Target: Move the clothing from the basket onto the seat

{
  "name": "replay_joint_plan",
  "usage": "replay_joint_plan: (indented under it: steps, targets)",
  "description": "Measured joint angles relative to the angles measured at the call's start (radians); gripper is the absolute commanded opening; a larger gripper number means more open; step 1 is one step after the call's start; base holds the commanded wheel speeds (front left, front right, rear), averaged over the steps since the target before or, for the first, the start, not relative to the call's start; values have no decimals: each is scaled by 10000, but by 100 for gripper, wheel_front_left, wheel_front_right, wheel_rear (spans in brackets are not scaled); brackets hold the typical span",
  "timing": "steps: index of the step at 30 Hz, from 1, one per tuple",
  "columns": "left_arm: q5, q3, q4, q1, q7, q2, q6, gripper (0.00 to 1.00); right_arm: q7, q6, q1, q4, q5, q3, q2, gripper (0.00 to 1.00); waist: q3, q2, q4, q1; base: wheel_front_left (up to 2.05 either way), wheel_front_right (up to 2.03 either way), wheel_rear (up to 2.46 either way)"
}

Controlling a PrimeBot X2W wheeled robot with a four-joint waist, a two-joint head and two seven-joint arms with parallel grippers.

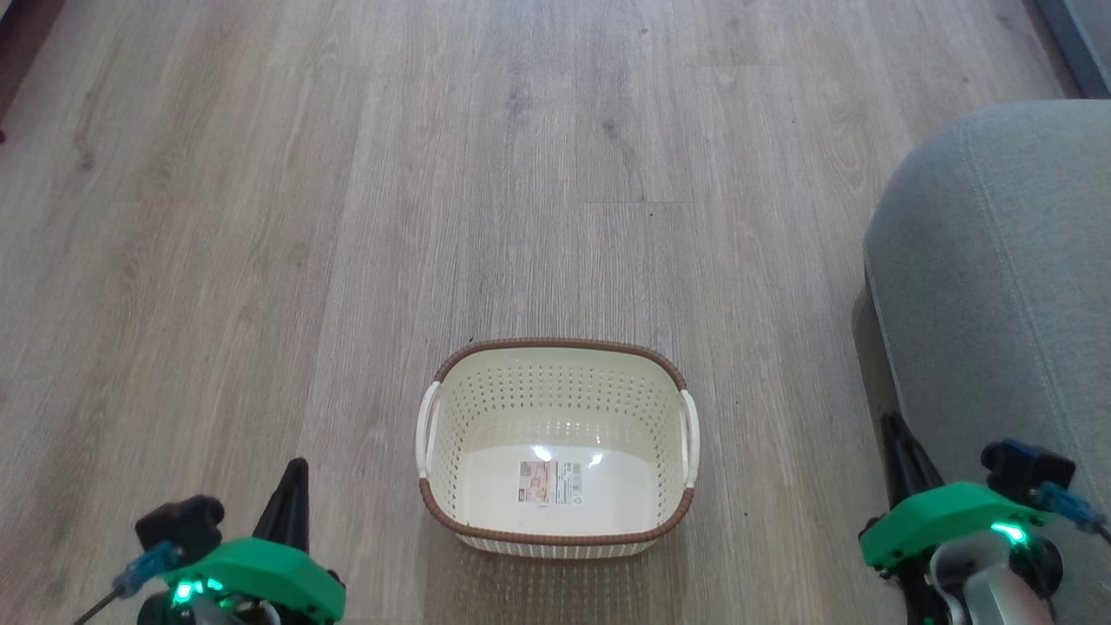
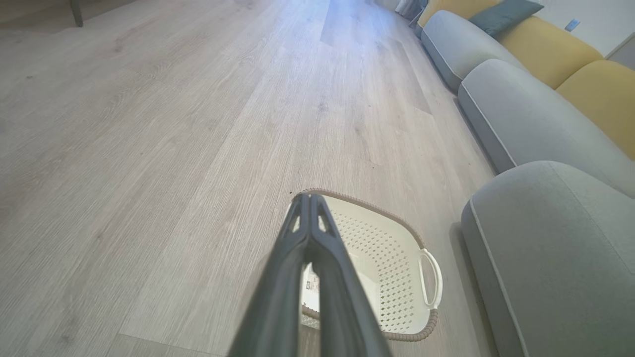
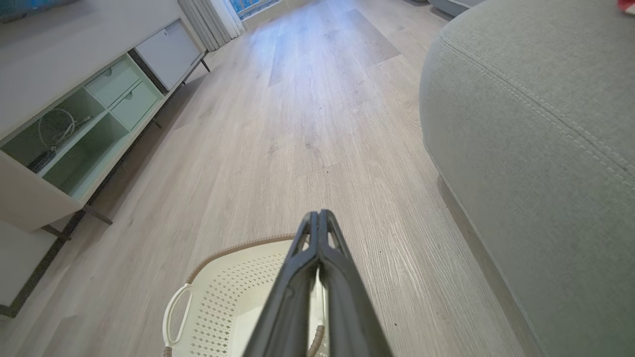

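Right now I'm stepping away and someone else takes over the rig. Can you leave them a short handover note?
The left gripper is shut and empty, low by the basket's left side.
The right gripper is shut and empty, between the basket and the seat.
The basket stands on the wood floor, with nothing in it but the paper label on its bottom.
The seat is to the robot's right. A red sliver appears to lie on it; too little shows to tell which garment.
Done: the basket is empty.
Left: confirm the clothing sits on the seat; probably nothing more to lift.
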Motion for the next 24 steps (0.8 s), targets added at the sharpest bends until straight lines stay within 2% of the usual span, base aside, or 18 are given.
replay_joint_plan:
  steps: [24]
  targets:
    - [-2646, 121, -380, -6, 706, 0, 0, 0, 662, 0, 9, -545, 2600, -176, 19, 0, -45, 1, -128, 1, 0, 0, 0]
